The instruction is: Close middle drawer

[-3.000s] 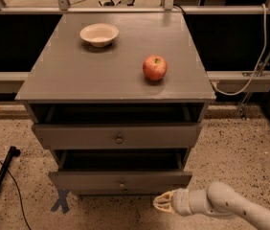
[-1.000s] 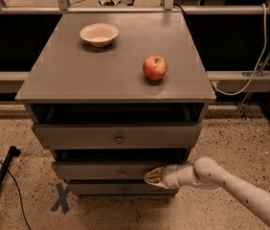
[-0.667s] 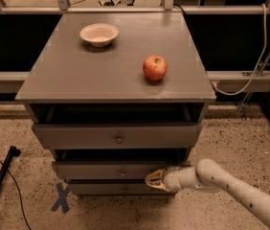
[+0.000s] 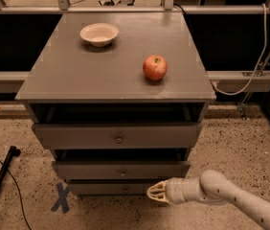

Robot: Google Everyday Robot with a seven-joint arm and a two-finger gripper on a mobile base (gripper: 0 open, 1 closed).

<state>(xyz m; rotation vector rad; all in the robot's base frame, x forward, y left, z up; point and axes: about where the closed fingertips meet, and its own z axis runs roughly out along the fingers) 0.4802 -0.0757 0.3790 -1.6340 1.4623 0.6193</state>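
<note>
Your gripper (image 4: 155, 192) sits low and near, just below the right half of the middle drawer (image 4: 92, 169) — it's pressed together. That drawer juts out only slightly under the further-out top drawer (image 4: 77, 136) — a dark gap shows above its front.

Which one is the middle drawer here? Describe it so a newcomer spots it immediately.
Start at the grey cabinet carrying a bowl and an apple. Three grey drawer fronts stack down its face; the middle drawer is the second, small knob at centre. It sits below the further-out top drawer and above the lowest drawer, near which the gripper hovers.
</note>
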